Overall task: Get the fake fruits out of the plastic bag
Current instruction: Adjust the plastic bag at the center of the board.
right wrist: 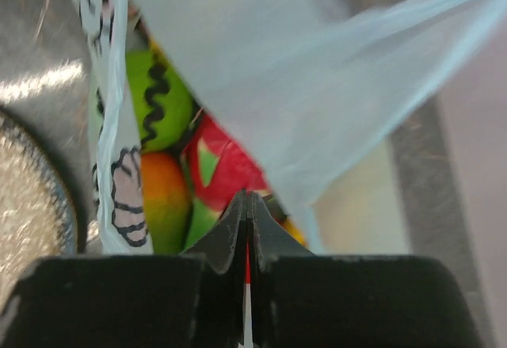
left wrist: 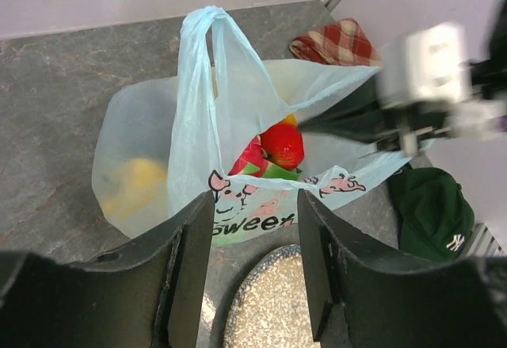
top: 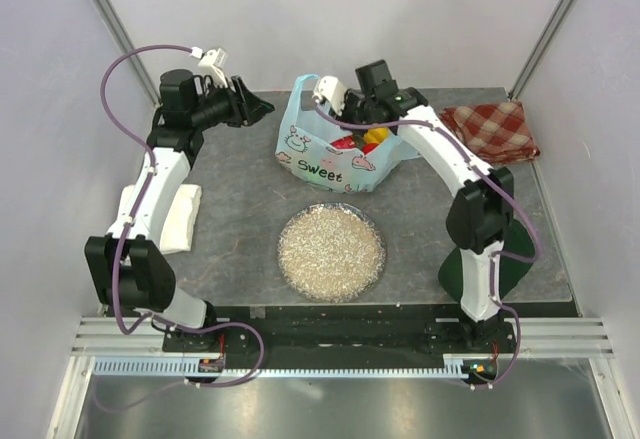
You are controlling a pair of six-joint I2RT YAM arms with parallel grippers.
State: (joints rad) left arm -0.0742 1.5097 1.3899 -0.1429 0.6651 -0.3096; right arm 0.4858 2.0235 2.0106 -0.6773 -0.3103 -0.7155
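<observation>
While every one of the fake fruits [left wrist: 283, 146] sits inside the plastic bag [top: 320, 164], we log the task as at its first step: reaching in, with no fruit out yet.

Right gripper [right wrist: 247, 205]: at the bag's mouth, fingers pressed tip to tip. Only a thin red sliver shows between them, and we cannot tell whether any film is nipped. Just beyond the tips lies the pink-red dragon fruit [right wrist: 222, 166], with the mango [right wrist: 162, 197] to its left. Bag film stretches taut above.

Left gripper [left wrist: 253, 269]: fingers spread, empty, held apart from the bag. The bag stands straight ahead of it, one handle loop [left wrist: 210, 23] upright.

Our reading of the next move is that the right claw must part before it can take the dragon fruit. The thin film may catch or lift with it, so the left could steady the handle.
</observation>
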